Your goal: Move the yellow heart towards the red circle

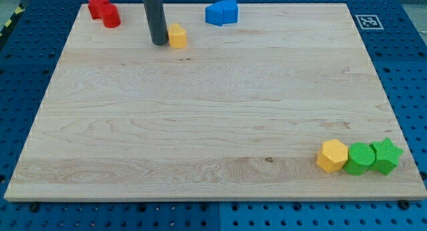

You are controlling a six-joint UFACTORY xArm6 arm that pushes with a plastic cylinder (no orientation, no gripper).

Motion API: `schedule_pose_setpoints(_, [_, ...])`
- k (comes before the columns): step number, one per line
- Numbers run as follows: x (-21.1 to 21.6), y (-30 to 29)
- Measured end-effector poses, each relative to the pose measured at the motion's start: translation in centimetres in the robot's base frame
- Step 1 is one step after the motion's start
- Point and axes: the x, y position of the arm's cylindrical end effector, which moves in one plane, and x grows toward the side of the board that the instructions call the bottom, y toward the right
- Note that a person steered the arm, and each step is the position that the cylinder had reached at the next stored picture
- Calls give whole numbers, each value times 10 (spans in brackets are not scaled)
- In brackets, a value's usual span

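On board [200, 124]: two yellows, two reds.

All that shows of the robot is a straight dark rod [155, 16], charcoal grey to near black, round in section and of even thickness along its visible length. Its surface is smooth and matt, with a faint paler sheen running down one side. No cables, screws, joints or markings can be made out on it. My tip [159, 43] is a plain, blunt, flat-cut end in the same dark colour.
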Motion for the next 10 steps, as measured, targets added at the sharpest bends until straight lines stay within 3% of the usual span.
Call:
schedule_pose_setpoints(3, [12, 123])
schedule_pose_setpoints(4, [9, 128])
schedule_pose_setpoints(6, [-18, 93])
schedule_pose_setpoints(10, [-20, -3])
